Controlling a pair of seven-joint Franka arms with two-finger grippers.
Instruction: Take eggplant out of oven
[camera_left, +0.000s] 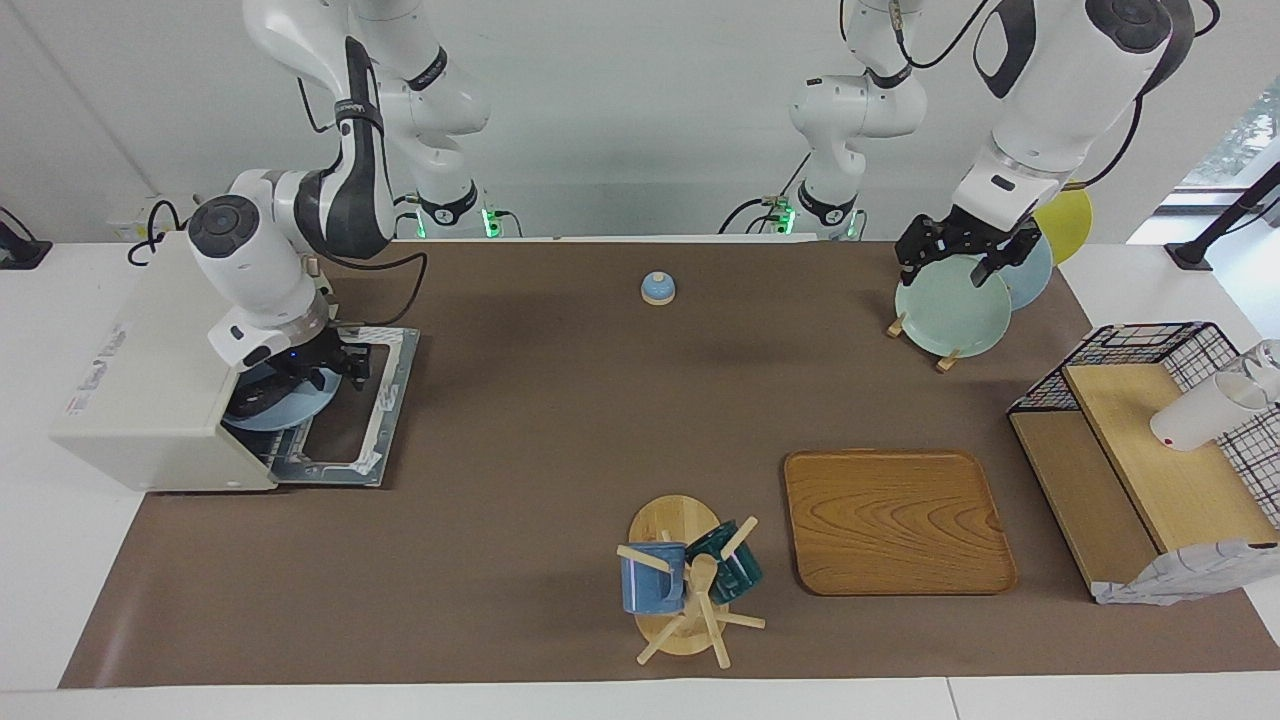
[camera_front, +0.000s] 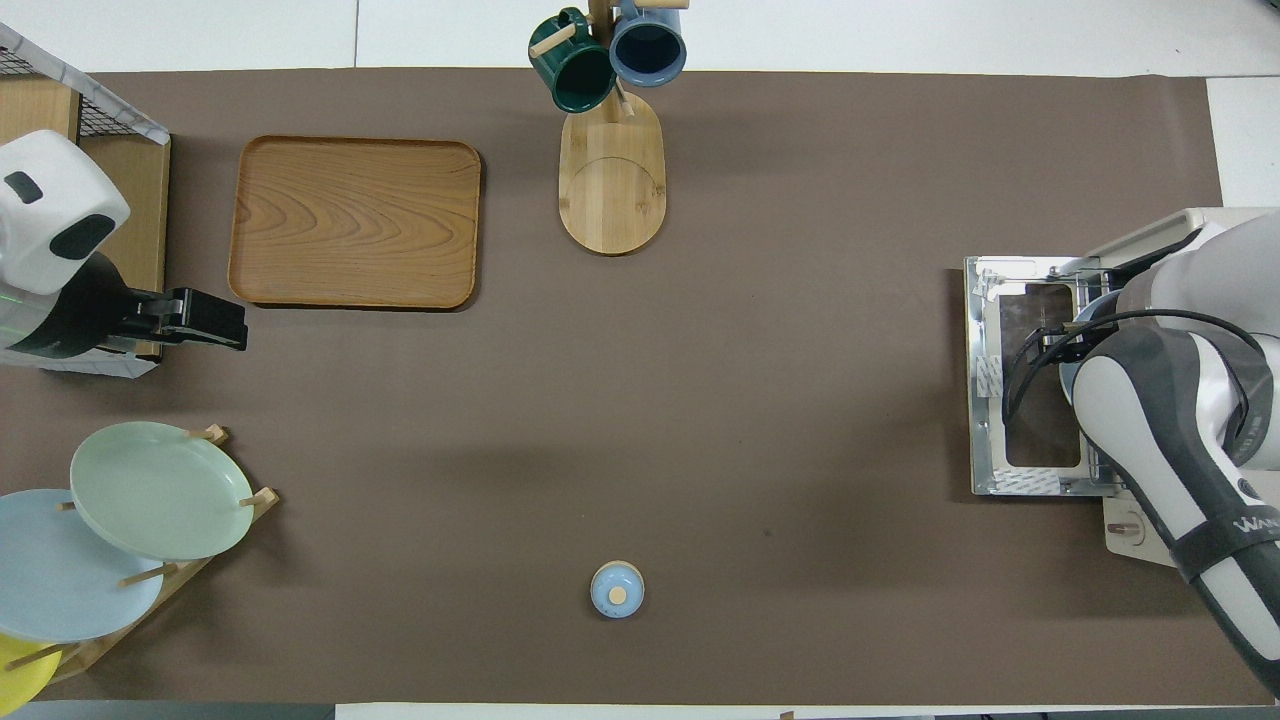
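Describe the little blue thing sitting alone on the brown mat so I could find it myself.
Start at the brown mat covering the table and look along its edge nearest the robots, about midway between the two arm bases. There stands a small round blue knob-like piece with a tan base. Unlike the plates in their rack and the mugs on their stand, it sits alone on bare mat.
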